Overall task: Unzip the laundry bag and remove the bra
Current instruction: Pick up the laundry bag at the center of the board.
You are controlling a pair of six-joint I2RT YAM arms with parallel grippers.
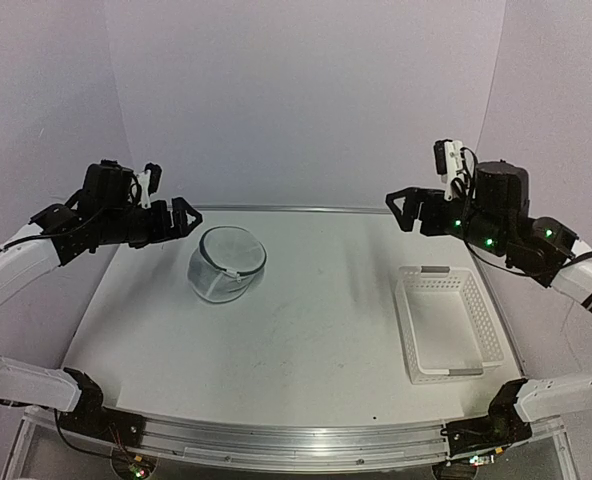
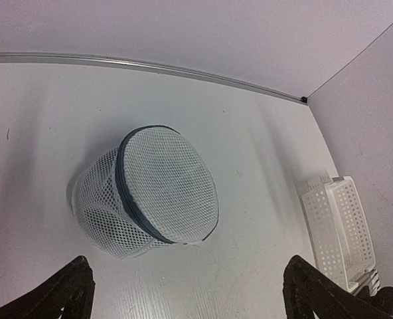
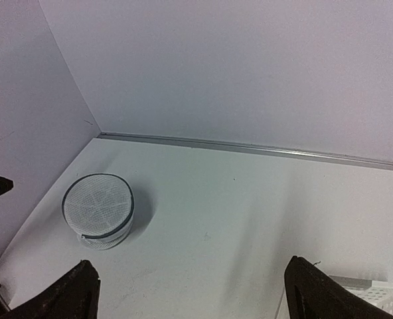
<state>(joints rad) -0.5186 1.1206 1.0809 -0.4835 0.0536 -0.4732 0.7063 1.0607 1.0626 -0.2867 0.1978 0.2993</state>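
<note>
- We're looking down past the left gripper (image 2: pixel 186 264). Its two dark fingers (image 2: pixel 67 292) poke in at the bottom corners, spread wide apart.
- The laundry bag (image 2: pixel 147 193) sits on the white table (image 2: pixel 44 113) just beyond the fingers and touches neither. It's tipped so the round lid panel faces up and to the right.
- A dark zipper (image 2: pixel 119 186) runs round the lid's rim, and it looks closed along the stretch we can see.
- The mesh reads white all over from here.
- Off to the right, well apart from the bag, there's a white perforated basket (image 2: pixel 339 226).
- A metal rail (image 2: pixel 150 66) lines the table's far edge, with a pale wall (image 2: pixel 216 26) behind it.
</note>
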